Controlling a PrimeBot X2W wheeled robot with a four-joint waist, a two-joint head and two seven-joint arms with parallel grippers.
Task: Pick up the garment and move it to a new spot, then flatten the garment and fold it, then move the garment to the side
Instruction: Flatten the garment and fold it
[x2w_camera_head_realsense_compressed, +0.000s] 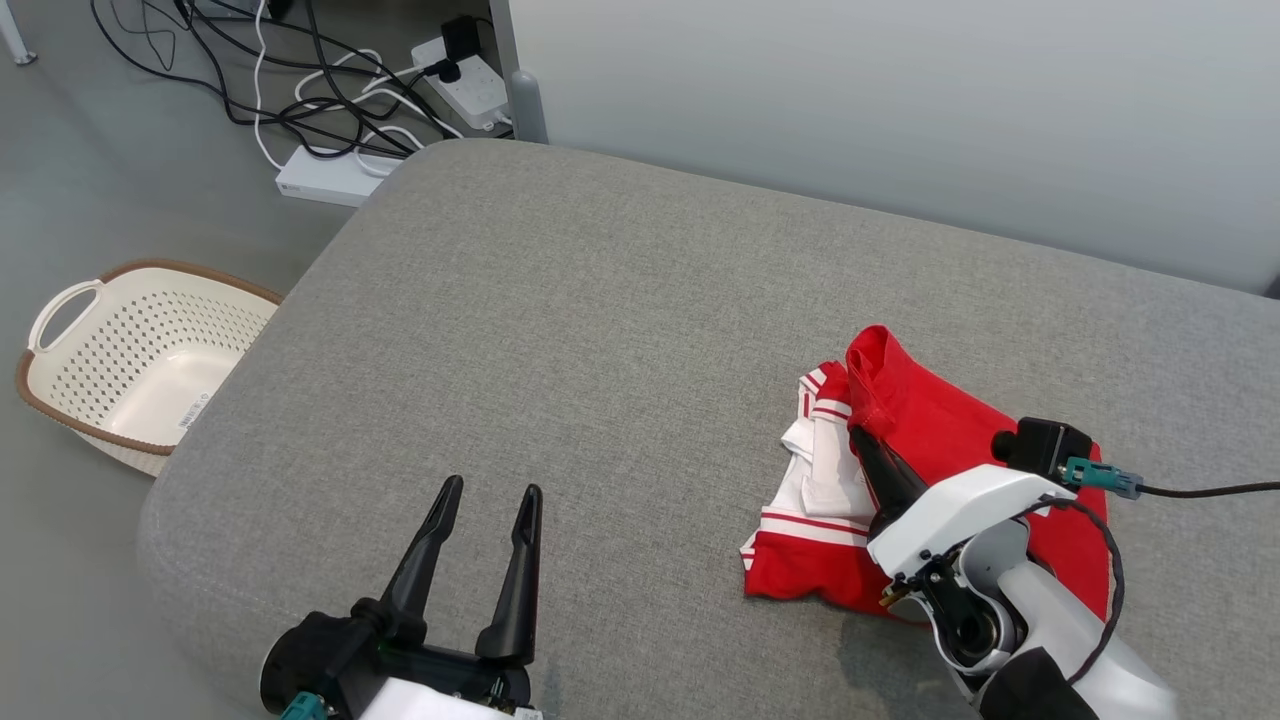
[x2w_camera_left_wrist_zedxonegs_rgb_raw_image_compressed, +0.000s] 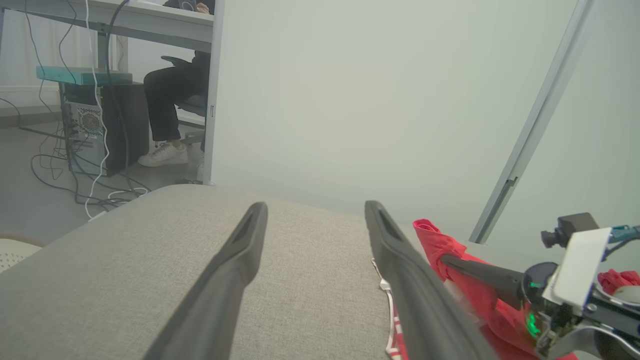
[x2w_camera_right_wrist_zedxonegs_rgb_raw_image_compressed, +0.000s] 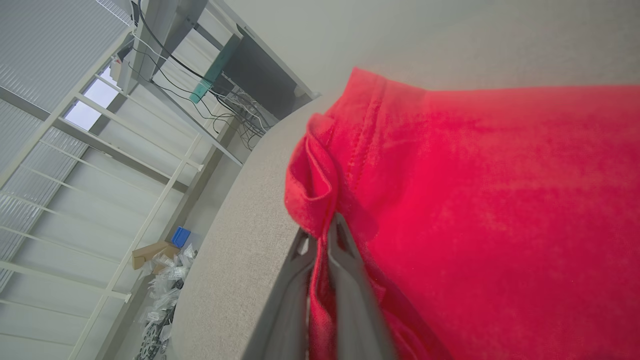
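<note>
The garment (x2w_camera_head_realsense_compressed: 930, 420) is red with white striped trim, bunched on the right part of the grey cushioned surface (x2w_camera_head_realsense_compressed: 600, 330). My right gripper (x2w_camera_head_realsense_compressed: 858, 436) is shut on a red fold of it; the right wrist view has the two fingers pinching red cloth (x2w_camera_right_wrist_zedxonegs_rgb_raw_image_compressed: 320, 235), with the garment (x2w_camera_right_wrist_zedxonegs_rgb_raw_image_compressed: 475, 200) spreading to their right. My left gripper (x2w_camera_head_realsense_compressed: 490, 495) stands open over bare cushion at the lower left, well apart from the garment. In the left wrist view its fingers (x2w_camera_left_wrist_zedxonegs_rgb_raw_image_compressed: 240, 260) point across the cushion, with the garment (x2w_camera_left_wrist_zedxonegs_rgb_raw_image_compressed: 440, 245) and the right gripper (x2w_camera_left_wrist_zedxonegs_rgb_raw_image_compressed: 447, 261) off to the right.
A white perforated basket (x2w_camera_head_realsense_compressed: 130, 360) with a brown rim sits on the floor left of the cushion. Power strips and tangled cables (x2w_camera_head_realsense_compressed: 330, 90) lie on the floor at the back left. A pale wall (x2w_camera_head_realsense_compressed: 900, 110) runs behind the cushion. A seated person's leg (x2w_camera_left_wrist_zedxonegs_rgb_raw_image_compressed: 160, 120) shows beyond a desk.
</note>
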